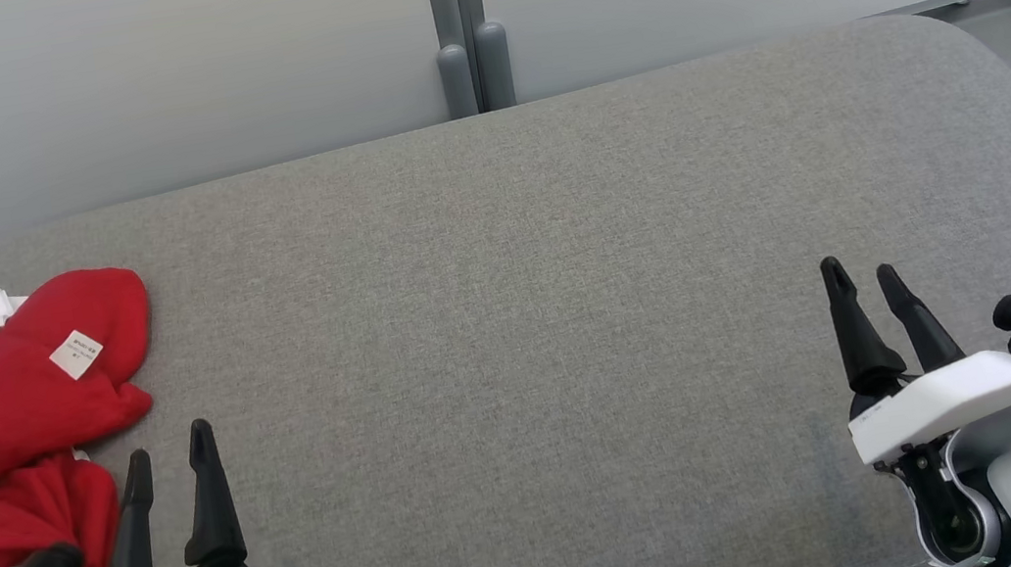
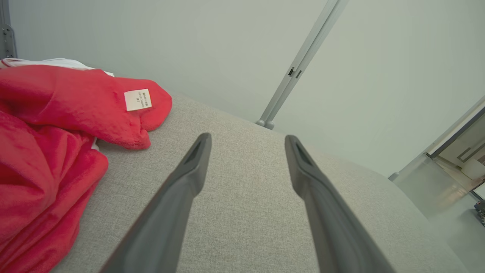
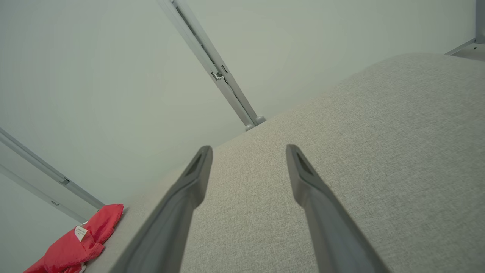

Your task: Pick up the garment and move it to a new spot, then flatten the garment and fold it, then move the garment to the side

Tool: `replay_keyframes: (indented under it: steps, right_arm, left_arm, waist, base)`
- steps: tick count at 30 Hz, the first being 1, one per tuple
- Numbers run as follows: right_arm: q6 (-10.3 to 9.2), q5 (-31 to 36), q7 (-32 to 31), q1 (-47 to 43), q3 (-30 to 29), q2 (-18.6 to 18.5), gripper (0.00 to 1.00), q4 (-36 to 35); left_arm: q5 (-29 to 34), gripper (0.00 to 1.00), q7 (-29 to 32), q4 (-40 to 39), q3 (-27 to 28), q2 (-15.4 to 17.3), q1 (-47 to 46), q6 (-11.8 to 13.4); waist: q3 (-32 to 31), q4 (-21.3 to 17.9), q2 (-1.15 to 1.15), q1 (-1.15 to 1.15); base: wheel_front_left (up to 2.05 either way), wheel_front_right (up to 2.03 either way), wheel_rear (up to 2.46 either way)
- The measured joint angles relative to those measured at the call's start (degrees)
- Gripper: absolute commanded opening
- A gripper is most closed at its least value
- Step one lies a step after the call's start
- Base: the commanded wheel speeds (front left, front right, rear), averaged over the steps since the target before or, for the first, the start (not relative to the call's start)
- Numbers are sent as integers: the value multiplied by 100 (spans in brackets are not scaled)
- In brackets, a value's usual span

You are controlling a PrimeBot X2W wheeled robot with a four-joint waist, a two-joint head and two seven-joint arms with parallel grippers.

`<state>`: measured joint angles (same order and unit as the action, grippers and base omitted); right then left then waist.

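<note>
1. Hovering over the grey fabric worktop [image 1: 511, 322], our left hand [image 1: 169, 443] and right hand [image 1: 860, 268] both show fingers spread apart, empty.
2. We see the red garment [image 1: 0, 414] crumpled just beside our left hand, at the worktop's left end, white label [image 1: 76, 354] up.
3. Farthest, a grey post [image 1: 471, 61] stands against the pale wall [image 1: 139, 68].

You've got one red garment [image 1: 0, 414] bearing one white label [image 1: 76, 354], one grey fabric worktop, and two grippers, the left gripper [image 1: 169, 443] and right gripper [image 1: 860, 268], two dark fingers [image 1: 210, 503] each
</note>
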<state>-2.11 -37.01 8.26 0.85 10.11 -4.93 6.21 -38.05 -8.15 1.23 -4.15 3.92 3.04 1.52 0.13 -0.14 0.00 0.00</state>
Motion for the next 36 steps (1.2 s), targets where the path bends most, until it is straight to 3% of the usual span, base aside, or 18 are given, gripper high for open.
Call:
replay_keyframes:
  steps: [20, 36]
  right_arm:
    - [-3, 1579, 357, -11, 415, -36, 100, 5]
    - [1, 2448, 609, -17, 647, -34, 100, 214]
  left_arm:
    - [1381, 100, -366, -92, -171, -4, 202, -7]
    - [2195, 100, -627, -153, -249, -64, 354, -85]
  waist:
    - [19, -9, 0, 0]
    - [33, -8, 0, 0]
  base:
    - [0, 0, 0]
    - [0, 0, 0]
